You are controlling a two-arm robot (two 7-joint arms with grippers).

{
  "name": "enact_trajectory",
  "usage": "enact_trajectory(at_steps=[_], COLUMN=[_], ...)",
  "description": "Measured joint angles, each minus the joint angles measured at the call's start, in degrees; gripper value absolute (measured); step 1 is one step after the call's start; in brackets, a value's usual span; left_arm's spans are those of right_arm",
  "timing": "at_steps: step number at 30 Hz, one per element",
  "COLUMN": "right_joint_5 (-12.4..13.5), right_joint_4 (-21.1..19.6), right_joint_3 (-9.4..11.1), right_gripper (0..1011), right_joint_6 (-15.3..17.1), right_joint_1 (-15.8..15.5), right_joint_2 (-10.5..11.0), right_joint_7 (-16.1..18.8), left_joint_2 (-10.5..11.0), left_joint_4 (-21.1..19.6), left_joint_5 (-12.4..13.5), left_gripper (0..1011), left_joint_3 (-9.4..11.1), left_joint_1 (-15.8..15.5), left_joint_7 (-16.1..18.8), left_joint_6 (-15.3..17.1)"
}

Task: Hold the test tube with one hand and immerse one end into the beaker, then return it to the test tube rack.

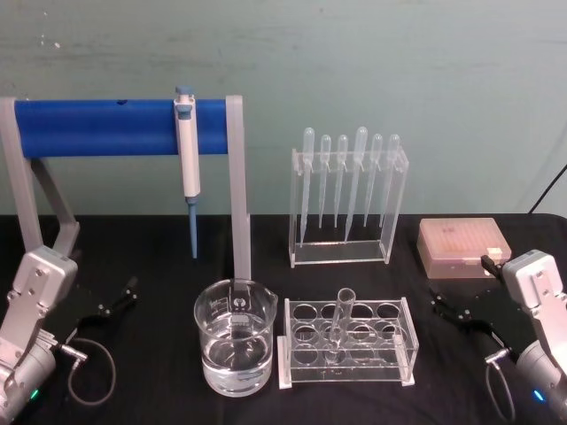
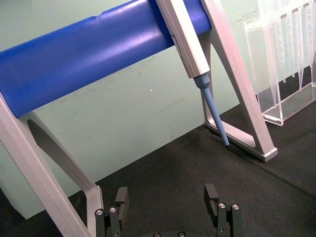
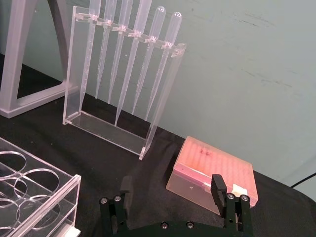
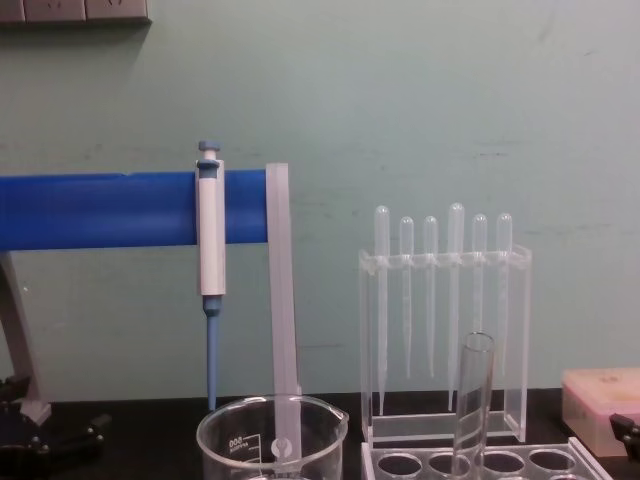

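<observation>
Standing test tube in rack beside beaker

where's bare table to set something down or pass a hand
Free: black cloth under the blue bar, left of the pipettor; the patch between left gripper and beaker; a strip between pipette rack and test tube rack. Crowded: beaker, stand post and test tube rack sit close; right gripper is beside the tip box.

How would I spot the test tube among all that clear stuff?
Start at the big blue bar at the back and come forward to the glass beaker. Just right of it is a low clear rack with round holes; the test tube is the only thing standing in it, wider than the thin droppers behind.
</observation>
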Motion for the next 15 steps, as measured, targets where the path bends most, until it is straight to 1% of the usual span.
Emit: enact_trajectory(at_steps=[15], right_joint_5=[0.0], right_joint_4=[0.0], right_joint_3=[0.0], right_gripper=[1002], right_joint_6=[0.0], right_joint_1=[0.0], right_joint_2=[0.0], right_joint_7=[0.0], left_joint_2=[0.0], left_joint_4=[0.0], left_joint_5=[0.0], left_gripper=[1000], left_joint_3=[0.0], left_joint_1=[0.0], left_joint_7=[0.0], left_joint_6=[0.0])
